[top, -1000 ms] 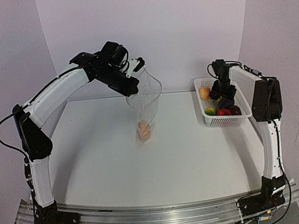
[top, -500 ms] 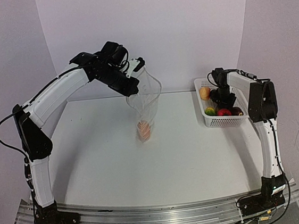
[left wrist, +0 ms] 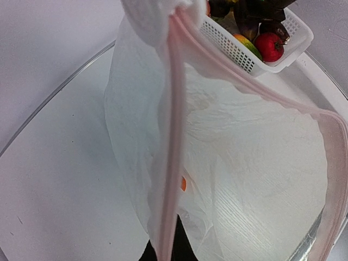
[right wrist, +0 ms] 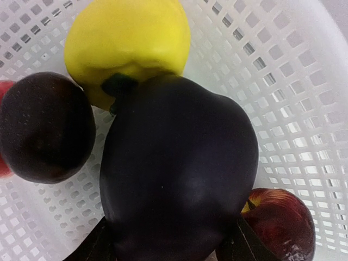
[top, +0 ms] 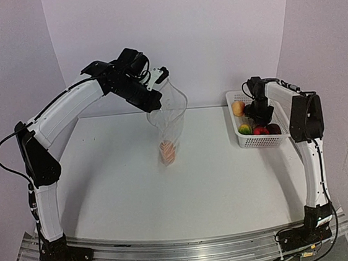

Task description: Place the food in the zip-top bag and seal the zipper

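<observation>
Lilac walls back a white worktop (top: 106, 194). Over mid-worktop the left tool (top: 156, 90), clenched on the mouth edge of the zip-top bag (top: 169, 118), hangs it with one orange food (top: 168, 151) inside. In the basket (top: 250, 141) at the far right corner, the right tool (top: 260, 112) straddles a purple vegetable (right wrist: 179, 174); whether it grips yet, I cannot tell. That smooth bulge could squirt free.

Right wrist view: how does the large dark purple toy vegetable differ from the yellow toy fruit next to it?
The large dark purple toy vegetable is smooth and pear-shaped; the yellow toy fruit is lobed. The purple one sits between the fingers of the right tool; the yellow one lies beyond them, not flanked. The purple one overlaps the yellow one's lower edge in this view. Both rest in the white perforated plastic basket.
</observation>
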`<state>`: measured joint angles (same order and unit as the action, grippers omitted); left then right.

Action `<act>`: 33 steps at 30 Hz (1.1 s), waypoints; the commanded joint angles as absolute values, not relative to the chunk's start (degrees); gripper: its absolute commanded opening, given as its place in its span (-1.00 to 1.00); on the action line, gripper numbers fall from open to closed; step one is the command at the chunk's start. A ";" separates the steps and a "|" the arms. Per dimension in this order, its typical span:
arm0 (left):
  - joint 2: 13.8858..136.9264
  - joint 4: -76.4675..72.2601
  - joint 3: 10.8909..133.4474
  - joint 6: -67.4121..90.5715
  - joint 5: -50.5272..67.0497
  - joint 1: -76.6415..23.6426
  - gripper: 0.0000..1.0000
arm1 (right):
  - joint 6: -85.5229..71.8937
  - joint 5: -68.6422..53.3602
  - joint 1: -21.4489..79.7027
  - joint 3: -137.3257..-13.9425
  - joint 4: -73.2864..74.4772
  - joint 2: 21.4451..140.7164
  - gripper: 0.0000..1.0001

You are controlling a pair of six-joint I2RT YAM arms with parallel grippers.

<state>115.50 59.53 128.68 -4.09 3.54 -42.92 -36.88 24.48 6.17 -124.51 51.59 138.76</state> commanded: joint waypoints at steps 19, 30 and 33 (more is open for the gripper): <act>113.90 58.02 128.96 -4.53 4.84 -42.88 -1.00 | -22.67 10.52 28.40 -98.60 7.92 91.75 -0.58; 113.95 58.27 129.15 -4.20 5.86 -42.89 -1.00 | -19.99 7.86 51.17 -80.45 -22.41 87.95 -0.62; 113.97 58.21 129.66 -3.96 6.35 -42.93 -1.00 | -18.00 10.20 53.95 -78.03 -26.33 89.90 -0.65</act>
<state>115.48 59.46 128.55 -4.27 5.05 -42.92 -21.94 8.81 50.73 -80.52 -14.11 87.30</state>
